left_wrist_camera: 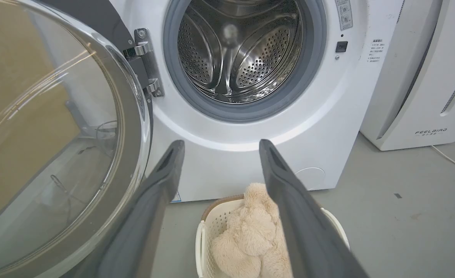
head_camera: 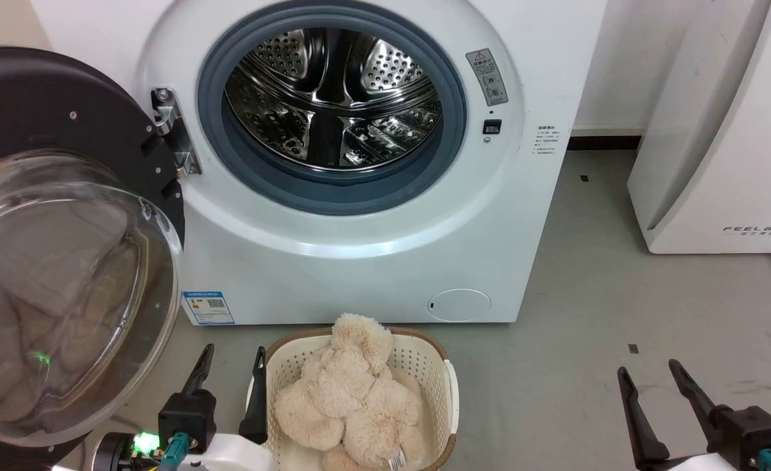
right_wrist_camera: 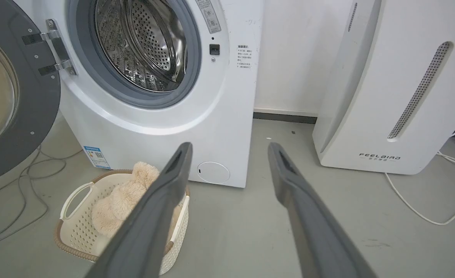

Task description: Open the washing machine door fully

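The big white front-loading washing machine [head_camera: 359, 261] stands against the wall with its perforated steel drum [head_camera: 333, 98] and grey rubber ring [head_camera: 454, 150] exposed; the very large round glossy black washing machine door [head_camera: 65, 288], with its bulging clear glass bowl, is swung wide to the robot's left on the metal hinge [head_camera: 172, 134], well clear of the opening; on the grey floor [head_camera: 588, 314] just before the machine sits a cream perforated plastic basket [head_camera: 428, 347] holding a fluffy beige plush toy [head_camera: 352, 399]; a white FEELBIRD appliance [head_camera: 719, 131] stands to the right; the left gripper [head_camera: 233, 353] hangs low beside the basket, its two dark fingers spread apart and holding nothing; the right gripper [head_camera: 648, 368] hovers over bare floor, fingers likewise apart and empty; neither touches the door.
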### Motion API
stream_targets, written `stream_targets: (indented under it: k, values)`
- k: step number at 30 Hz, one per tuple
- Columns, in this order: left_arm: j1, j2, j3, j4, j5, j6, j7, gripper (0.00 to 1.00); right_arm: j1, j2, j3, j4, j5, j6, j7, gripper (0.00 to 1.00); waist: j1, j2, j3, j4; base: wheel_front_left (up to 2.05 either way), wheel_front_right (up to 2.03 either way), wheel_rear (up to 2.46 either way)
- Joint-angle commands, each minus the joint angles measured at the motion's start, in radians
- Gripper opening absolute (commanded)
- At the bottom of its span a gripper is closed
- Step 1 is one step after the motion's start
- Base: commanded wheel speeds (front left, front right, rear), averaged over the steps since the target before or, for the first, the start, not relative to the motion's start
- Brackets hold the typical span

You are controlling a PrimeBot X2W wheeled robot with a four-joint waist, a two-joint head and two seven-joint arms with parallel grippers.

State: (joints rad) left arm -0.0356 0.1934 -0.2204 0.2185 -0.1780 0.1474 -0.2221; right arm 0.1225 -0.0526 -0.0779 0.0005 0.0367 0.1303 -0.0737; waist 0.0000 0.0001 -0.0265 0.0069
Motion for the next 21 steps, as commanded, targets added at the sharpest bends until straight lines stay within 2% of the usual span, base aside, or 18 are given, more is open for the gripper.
stream_targets:
  k: [1,2,3,21]
  values:
    - [-0.011,-0.001,-0.004,0.003,-0.002,0.002,-0.005,1.00,-0.003,0.002,0.002,0.003,0.011,0.000,-0.009,1.00,0.0000,-0.0001,-0.001,0.002,0.00,0.00,0.00]
    - [-0.011,-0.002,-0.004,0.004,-0.004,0.001,-0.006,1.00,-0.003,0.002,0.003,0.003,0.012,0.000,-0.010,1.00,0.0000,-0.0001,-0.001,0.003,0.00,0.00,0.00]
    - [0.000,0.000,-0.003,0.002,-0.001,0.000,0.000,0.00,0.000,0.000,0.001,0.002,0.000,0.000,-0.003,0.00,0.0000,-0.0001,-0.001,0.003,0.00,0.00,0.00]
    - [0.004,-0.017,0.025,-0.024,0.020,-0.018,0.028,0.00,-0.015,0.000,0.010,0.002,-0.006,0.000,0.007,0.00,0.0000,-0.0001,0.002,0.002,0.00,0.00,0.00]
